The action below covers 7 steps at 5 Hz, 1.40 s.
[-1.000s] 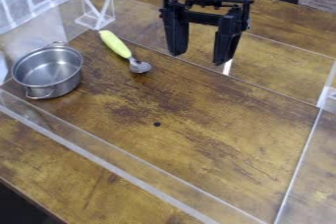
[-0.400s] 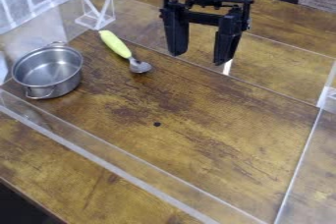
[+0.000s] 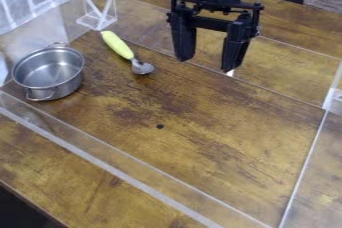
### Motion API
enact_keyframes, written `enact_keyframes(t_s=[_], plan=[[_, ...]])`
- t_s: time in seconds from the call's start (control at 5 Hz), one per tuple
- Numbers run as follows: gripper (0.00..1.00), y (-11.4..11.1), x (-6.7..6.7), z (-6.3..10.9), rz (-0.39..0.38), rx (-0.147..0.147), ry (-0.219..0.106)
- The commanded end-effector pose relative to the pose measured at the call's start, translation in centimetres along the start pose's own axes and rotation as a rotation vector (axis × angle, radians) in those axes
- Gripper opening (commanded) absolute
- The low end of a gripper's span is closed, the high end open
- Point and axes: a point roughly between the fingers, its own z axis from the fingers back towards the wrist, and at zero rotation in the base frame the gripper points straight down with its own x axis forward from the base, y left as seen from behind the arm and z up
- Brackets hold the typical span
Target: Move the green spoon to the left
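The green spoon point(image 3: 123, 51) lies flat on the wooden table. Its yellow-green handle points to the upper left and its small silver bowl point(image 3: 142, 68) to the lower right. My gripper point(image 3: 209, 63) hangs above the table to the right of the spoon, apart from it. Its two black fingers point(image 3: 181, 38) are spread wide and hold nothing.
A round steel pot point(image 3: 50, 72) stands left of the spoon near the left edge. A clear plastic stand point(image 3: 96, 14) is at the back left. Low clear acrylic walls point(image 3: 302, 177) border the wooden table point(image 3: 201, 122).
The gripper has shifted slightly to the right. The spoon and pot have not moved.
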Motion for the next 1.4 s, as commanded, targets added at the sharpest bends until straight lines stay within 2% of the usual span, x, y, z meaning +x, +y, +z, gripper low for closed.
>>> enact_keyframes(t_s=[0.0, 0.4, 0.6, 1.2], plan=[[1.0, 0.2, 0.3, 1.8, -0.003, -0.003, -0.066], [1.0, 1.1, 1.6, 1.4, 0.01, -0.002, -0.066], [1.0, 1.5, 1.8, 1.3, 0.026, -0.002, -0.064], [1.0, 0.4, 1.7, 1.1, -0.011, -0.01, -0.028]])
